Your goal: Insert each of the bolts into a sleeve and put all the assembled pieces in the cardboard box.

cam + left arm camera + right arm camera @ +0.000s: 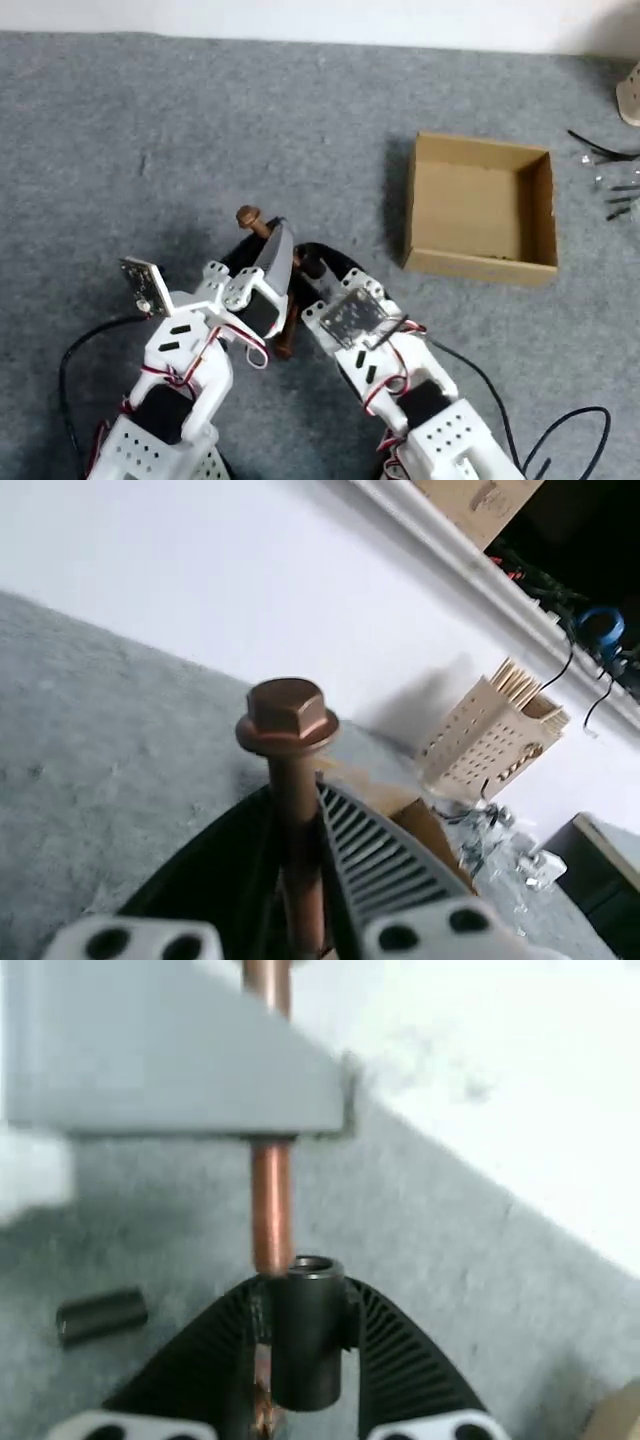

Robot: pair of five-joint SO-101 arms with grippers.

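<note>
**Grey carpeted worktop [150, 120]: arms tip to tip at centre**

Left arm [190, 365] leans inward, jaws clamped on a copper hex-head bolt [292, 720], head projecting beyond the tips. Right arm [400, 370] leans toward it, jaws gripping a black cylindrical sleeve [305, 1335] just beside the bolt's shank. Second black sleeve [100, 1316] lies on the carpet. Brown cardboard box [480, 265] stands well apart.

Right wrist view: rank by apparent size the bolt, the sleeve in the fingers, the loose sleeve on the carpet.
1. bolt, longest.
2. held sleeve.
3. loose sleeve, smaller-looking, but it lies farther from the camera, so the sleeves' real ranking is unsure.
</note>
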